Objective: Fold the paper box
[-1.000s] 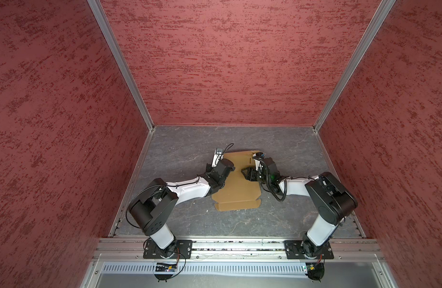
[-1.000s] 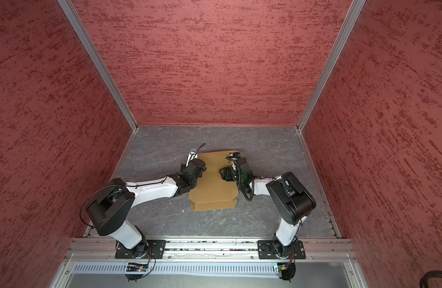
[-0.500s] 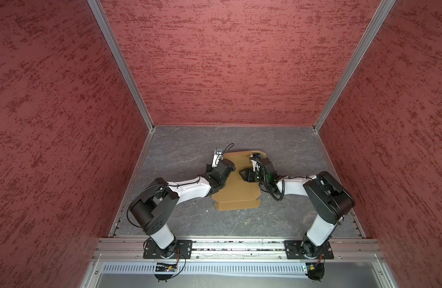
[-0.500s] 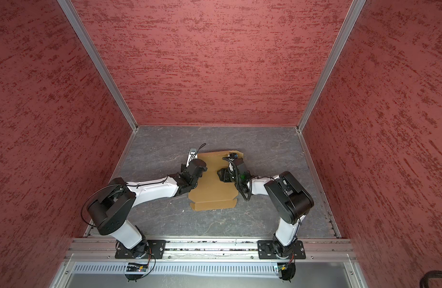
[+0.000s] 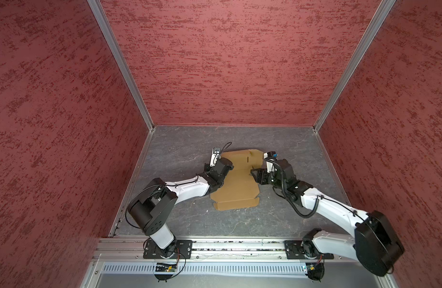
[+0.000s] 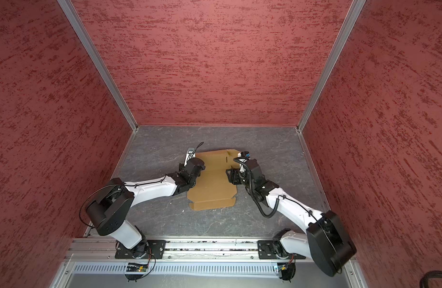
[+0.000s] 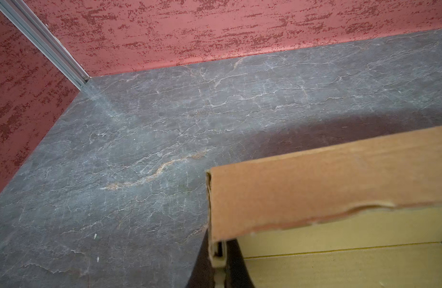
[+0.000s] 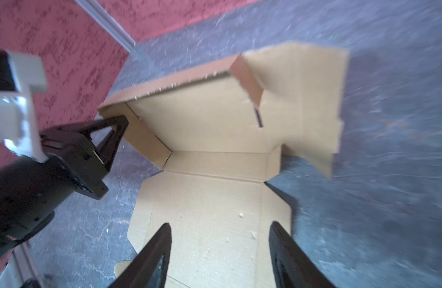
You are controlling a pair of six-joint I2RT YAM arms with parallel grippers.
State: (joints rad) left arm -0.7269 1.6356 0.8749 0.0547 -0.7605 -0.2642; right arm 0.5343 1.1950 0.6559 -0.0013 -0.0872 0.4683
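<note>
The paper box (image 5: 236, 185) (image 6: 211, 190) is a tan cardboard sheet lying on the grey floor, its far and left flaps raised. My left gripper (image 5: 224, 164) (image 6: 199, 165) is at the box's left edge. In the left wrist view that gripper (image 7: 218, 249) is shut on the end of the upright left flap (image 7: 314, 189). The right wrist view shows its black fingers (image 8: 112, 134) pinching that flap's corner. My right gripper (image 5: 256, 174) (image 6: 230, 173) (image 8: 220, 234) stands open well above the box's flat panel (image 8: 210, 207) near the right edge, with nothing between its fingers.
Red textured walls (image 5: 227, 62) close the cell on three sides, with aluminium posts (image 5: 120, 64) in the corners. The floor (image 5: 190, 219) is grey stone-like. Both arm bases sit on a metal rail (image 5: 227, 246) along the front edge.
The right arm's elbow has swung down and outward toward the front right, while its open gripper stays over the box's right side. The left arm and its grip are unchanged.
</note>
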